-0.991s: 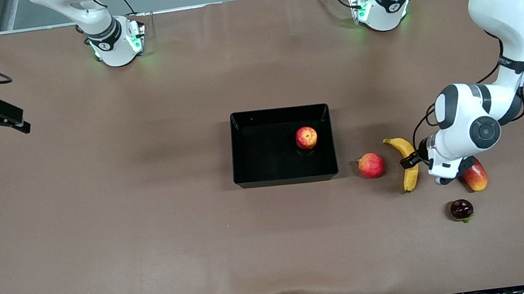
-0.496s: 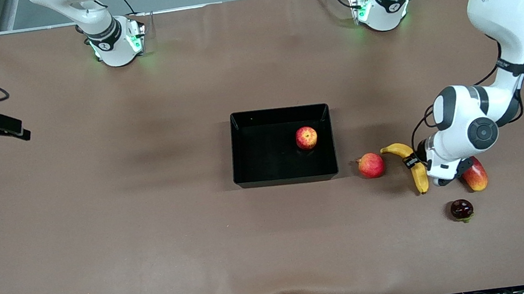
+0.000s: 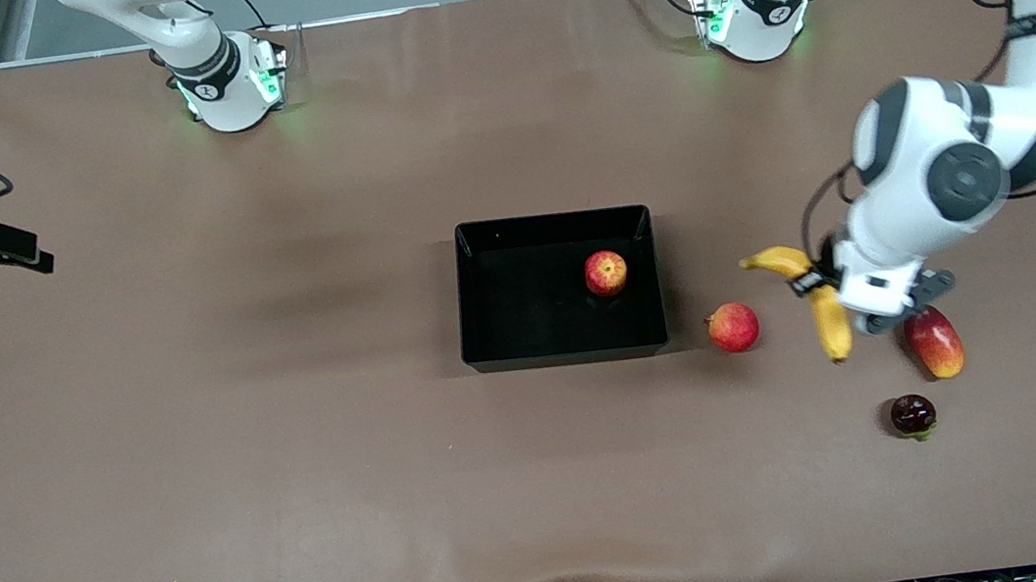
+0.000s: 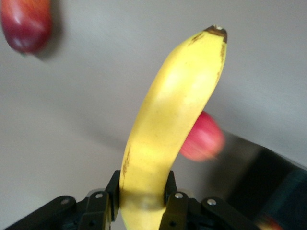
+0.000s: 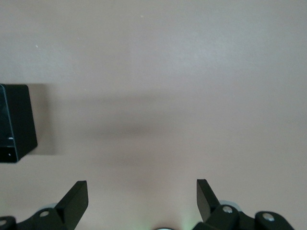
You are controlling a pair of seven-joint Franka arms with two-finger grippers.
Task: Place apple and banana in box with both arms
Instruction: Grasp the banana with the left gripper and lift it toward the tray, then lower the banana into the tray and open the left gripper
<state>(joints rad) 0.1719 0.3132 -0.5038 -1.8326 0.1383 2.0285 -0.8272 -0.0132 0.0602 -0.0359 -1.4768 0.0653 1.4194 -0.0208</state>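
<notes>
- Gripping the banana (image 3: 831, 327) about its middle, left gripper (image 3: 812, 285) clamped tight on it and held it clear of the table (image 3: 295, 407).
- Hung over bare tabletop at roughly three o'clock from the box (image 3: 510, 225), between the pinkish-red round fruit (image 3: 733, 327) and the mango-like fruit (image 3: 935, 344).
- Showed the banana, in the left wrist view, running out from between the two black fingers (image 4: 106, 206), dark tip at its free end, yellow skin filling the space between the jaws.
- Pointed one banana end toward the box and let the other droop toward six o'clock in the front view.
- Lay in the box already: the apple (image 3: 606, 272), deep red with a yellowish patch, at about two o'clock from the tray's centre and near the wall at the left arm's end.
- Sat on the table just beside the box, at about four o'clock from it: the pinkish-red round fruit, untouched.
- Rested nearer the front camera than the mango-like fruit: a small dark fruit (image 3: 913, 414).
- Waited well apart at nine o'clock from the box, over the table's edge at the right arm's end: right gripper (image 3: 29, 254), fingers spread wide and holding nothing, only bare table and a corner of the box in its wrist view.
</notes>
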